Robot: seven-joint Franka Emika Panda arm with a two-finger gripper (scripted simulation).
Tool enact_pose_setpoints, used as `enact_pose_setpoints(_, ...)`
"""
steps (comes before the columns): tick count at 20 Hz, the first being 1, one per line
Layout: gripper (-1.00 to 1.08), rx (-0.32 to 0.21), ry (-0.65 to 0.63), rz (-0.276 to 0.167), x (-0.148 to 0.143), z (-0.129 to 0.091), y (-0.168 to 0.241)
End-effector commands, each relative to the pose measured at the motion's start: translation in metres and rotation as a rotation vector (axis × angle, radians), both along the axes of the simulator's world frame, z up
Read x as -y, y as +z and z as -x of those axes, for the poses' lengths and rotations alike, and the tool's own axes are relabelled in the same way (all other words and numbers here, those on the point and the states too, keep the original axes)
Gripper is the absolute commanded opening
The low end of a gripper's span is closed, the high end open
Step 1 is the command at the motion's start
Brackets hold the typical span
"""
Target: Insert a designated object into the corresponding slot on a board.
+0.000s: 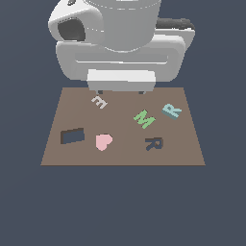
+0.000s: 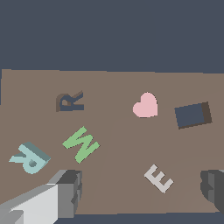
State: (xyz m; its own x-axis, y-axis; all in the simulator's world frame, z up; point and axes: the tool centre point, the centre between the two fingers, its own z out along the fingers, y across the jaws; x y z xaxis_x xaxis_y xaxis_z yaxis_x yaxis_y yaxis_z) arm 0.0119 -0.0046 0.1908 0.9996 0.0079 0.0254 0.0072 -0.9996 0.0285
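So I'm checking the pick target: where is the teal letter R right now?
The teal letter R lies loose on the brown board, toward the exterior view's right, beside the green letter M and just beyond the dark R-shaped slot.

My arm hangs high, wrist pointing down; gripper jaws spread wide, nothing between the fingers.
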Motion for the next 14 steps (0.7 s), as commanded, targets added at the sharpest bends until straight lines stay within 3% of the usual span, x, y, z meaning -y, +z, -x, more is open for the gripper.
enact_pose_setpoints(1,1.0,0.0,0.0,0.0,0.0,0.0,0.0)
enact_pose_setpoints(8,1.0,-0.002,0.05,-0.001,-0.01,-0.002,-0.008)
enact_pose_setpoints(14,1.0,-0.007,0.176,-0.004,-0.035,-0.006,-0.027)
